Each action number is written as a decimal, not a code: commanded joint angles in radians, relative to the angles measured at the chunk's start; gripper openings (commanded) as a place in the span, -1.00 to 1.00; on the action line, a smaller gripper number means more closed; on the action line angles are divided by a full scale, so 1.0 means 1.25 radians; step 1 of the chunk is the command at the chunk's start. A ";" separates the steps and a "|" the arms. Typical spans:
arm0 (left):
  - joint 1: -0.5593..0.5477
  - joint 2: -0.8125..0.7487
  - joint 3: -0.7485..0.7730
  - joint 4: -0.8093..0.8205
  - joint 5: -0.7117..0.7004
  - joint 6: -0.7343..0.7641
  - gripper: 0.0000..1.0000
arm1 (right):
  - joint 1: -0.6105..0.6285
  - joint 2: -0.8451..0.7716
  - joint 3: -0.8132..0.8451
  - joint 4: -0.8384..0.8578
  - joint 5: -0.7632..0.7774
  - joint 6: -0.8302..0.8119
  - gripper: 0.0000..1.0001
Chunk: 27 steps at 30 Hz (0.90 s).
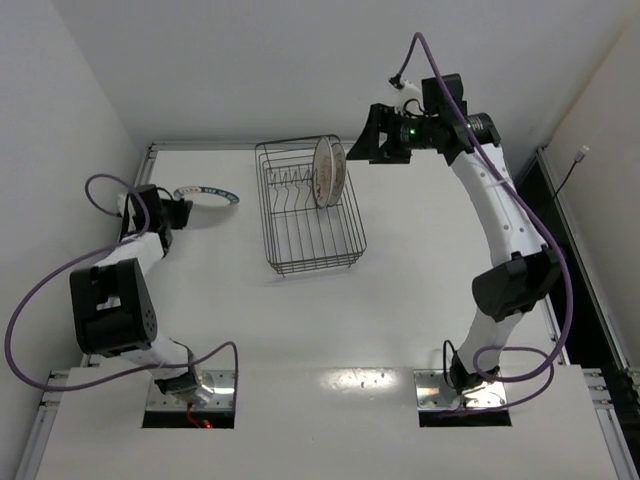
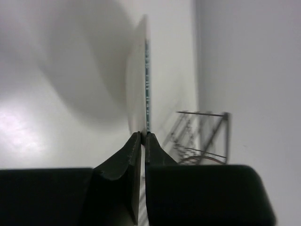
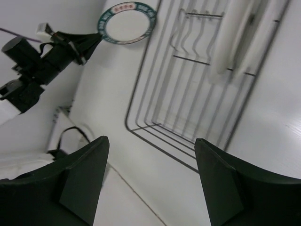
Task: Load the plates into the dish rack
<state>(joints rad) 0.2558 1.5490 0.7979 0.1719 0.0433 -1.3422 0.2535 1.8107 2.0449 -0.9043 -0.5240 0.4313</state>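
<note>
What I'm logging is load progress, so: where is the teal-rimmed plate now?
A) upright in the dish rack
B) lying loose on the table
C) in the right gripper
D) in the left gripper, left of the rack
D: the left gripper is shut on the rim of the teal-rimmed plate, left of the dish rack; the right gripper is open and empty.

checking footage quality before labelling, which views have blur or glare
Left wrist: the teal-rimmed plate, seen edge-on, and the dish rack behind are soft, with a glare patch on the table at left. Right wrist: the racked plates are smeared out of focus. Top external: sharp and evenly lit.
</note>
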 commanded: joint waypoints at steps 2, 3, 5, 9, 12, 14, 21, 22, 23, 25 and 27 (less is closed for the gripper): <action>-0.024 -0.111 0.092 0.029 0.040 0.015 -1.00 | -0.019 -0.003 -0.057 0.222 -0.216 0.084 0.41; -0.044 -0.131 0.092 0.029 0.048 0.026 -1.00 | -0.026 -0.003 -0.065 0.241 -0.265 0.106 0.41; -0.060 -0.174 0.066 0.029 0.081 0.037 -1.00 | -0.026 0.008 -0.065 0.279 -0.312 0.124 0.41; -0.127 -0.282 0.020 0.049 0.163 0.082 -1.00 | -0.026 0.040 -0.093 0.325 -0.364 0.169 0.41; -0.175 -0.302 0.002 0.049 0.229 0.091 -1.00 | -0.026 0.047 -0.124 0.379 -0.396 0.206 0.41; -0.225 -0.302 0.002 0.049 0.252 0.091 -1.00 | -0.026 0.047 -0.139 0.386 -0.404 0.206 0.41; -0.335 -0.286 0.012 0.104 0.260 0.080 -1.00 | -0.010 0.057 -0.194 0.386 -0.412 0.206 0.41; -0.350 -0.277 0.012 0.115 0.260 0.071 -1.00 | -0.010 0.057 -0.194 0.386 -0.412 0.206 0.41; -0.359 -0.270 0.012 0.135 0.271 0.071 -1.00 | -0.010 0.065 -0.202 0.373 -0.412 0.206 0.41; -0.374 -0.270 0.019 0.128 0.271 0.071 -1.00 | -0.010 0.065 -0.217 0.372 -0.397 0.199 0.41; -0.374 -0.270 0.019 0.119 0.250 0.064 -1.00 | -0.010 0.056 -0.237 0.372 -0.397 0.199 0.41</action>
<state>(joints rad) -0.1989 1.2121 0.8009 0.2649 0.3531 -1.2469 0.2333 1.8847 1.7767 -0.4751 -0.9989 0.6823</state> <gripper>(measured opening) 0.002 0.706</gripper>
